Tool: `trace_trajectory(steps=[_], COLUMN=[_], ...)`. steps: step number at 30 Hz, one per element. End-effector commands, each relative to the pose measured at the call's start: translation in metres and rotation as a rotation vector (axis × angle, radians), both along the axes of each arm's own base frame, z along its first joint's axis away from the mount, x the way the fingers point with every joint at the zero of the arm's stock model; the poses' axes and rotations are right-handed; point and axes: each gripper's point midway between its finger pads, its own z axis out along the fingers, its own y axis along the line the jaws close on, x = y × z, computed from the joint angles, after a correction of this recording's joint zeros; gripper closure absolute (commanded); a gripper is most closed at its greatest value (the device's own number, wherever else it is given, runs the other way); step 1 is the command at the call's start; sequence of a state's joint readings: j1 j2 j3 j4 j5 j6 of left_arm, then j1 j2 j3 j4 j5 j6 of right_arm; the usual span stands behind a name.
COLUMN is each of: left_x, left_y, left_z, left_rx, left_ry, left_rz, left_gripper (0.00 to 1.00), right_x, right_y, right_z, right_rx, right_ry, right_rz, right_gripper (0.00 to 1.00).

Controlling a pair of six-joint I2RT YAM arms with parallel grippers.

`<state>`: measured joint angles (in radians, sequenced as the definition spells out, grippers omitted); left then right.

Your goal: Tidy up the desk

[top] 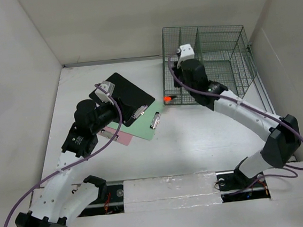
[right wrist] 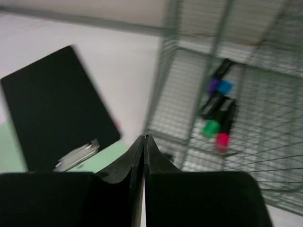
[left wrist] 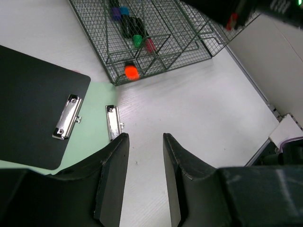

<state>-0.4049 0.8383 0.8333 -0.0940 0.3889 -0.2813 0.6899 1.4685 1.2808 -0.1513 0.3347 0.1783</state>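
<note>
- Top: the desk (top: 207,135) lies under both arms, with the rack (top: 203,29) at its far right.
- Left wrist: your left end effector (left wrist: 144,139) is part open and empty, just beside the green clipboard (left wrist: 94,127). Drop crooked and a finger could shove it.
- Right wrist: your right end effector (right wrist: 144,139) is shut on nothing, near the rack. Go forward and it could bump it.
</note>
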Motion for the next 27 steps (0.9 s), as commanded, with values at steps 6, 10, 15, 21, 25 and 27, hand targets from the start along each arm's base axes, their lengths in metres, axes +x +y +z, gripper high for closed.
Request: trace_trajectory(steps=[6,10,15,21,25,27], left_x=[-0.004,-0.002,-0.001,0.0,0.0,-0.001], left_y=[0.0,0.001,-0.001,-0.002,-0.001,-0.001], left_z=[0.032,0.032,0.032,0.031,0.03,0.032], left_rx=[-0.04,-0.036,-0.037,-0.037,-0.035,-0.039], left_ry=[-0.099,-0.099,-0.097,-0.09,-0.089,-0.095], left_rz=[-0.01,0.001,-0.008,-0.011,-0.007,-0.007], left_gripper=[0.69,0.69,0.69,0.69,0.69,0.69], right_x=[0.116,0.107,0.072,0.041,0.028,0.03], right_y=[-0.083,-0.078,-0.041,-0.024,-0.004,0.0], right_z=[0.061,0.053,0.022,0.013,-0.031,-0.064], right_rx=[-0.161,-0.133,-0.057,-0.057,-0.113,-0.165], right_ry=[-0.151,-0.124,-0.088,-0.064,0.003,0.073], right_rz=[-0.222,-0.156,-0.022,0.052,0.131,0.127], right_gripper=[0.91,0.94,0.93,0.92,0.72,0.58])
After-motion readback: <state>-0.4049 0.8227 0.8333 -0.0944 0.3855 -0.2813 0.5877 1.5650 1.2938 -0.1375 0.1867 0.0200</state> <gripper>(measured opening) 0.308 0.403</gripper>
